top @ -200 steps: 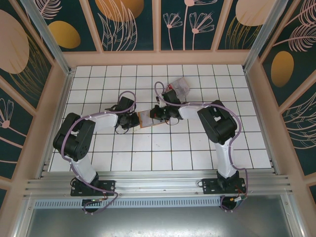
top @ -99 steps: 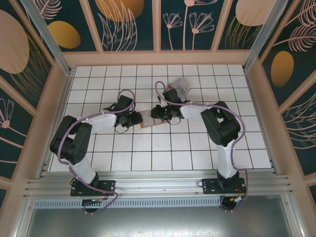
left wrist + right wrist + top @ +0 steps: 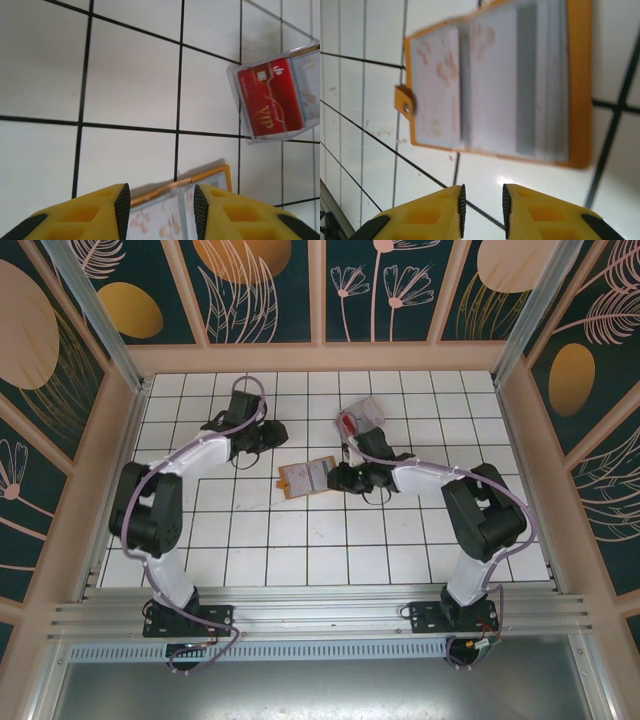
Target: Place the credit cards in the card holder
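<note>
Orange edging frames the card holder (image 3: 308,477), which lies opened flat on the white tiles (image 3: 400,540) between my two pincers. What looks like a whitish card (image 3: 437,85) is already under one of its sleeves. My left pincer (image 3: 161,200) stands parted with nothing between its yellow fingers and hangs near the holder's far-left side. My right pincer (image 3: 482,202) shows only a narrow gap, also empty, just beside the holder's right edge. The red card (image 3: 270,97) sits inside the clear box (image 3: 368,412), a little beyond the holder toward the back wall. I judge that fetching it is the step in hand. A thin card lying flat gives me little to bite, so I would spread my fingers wider than its short side and come down steeply. I would then pinch it across the edges rather than scrape its face. The box looks light and may slide or tip, so I should lift slowly. When I bring the card over, my other pincer could press the orange border to keep the holder from skating, while I slide the card in line with the sleeve's mouth.
</note>
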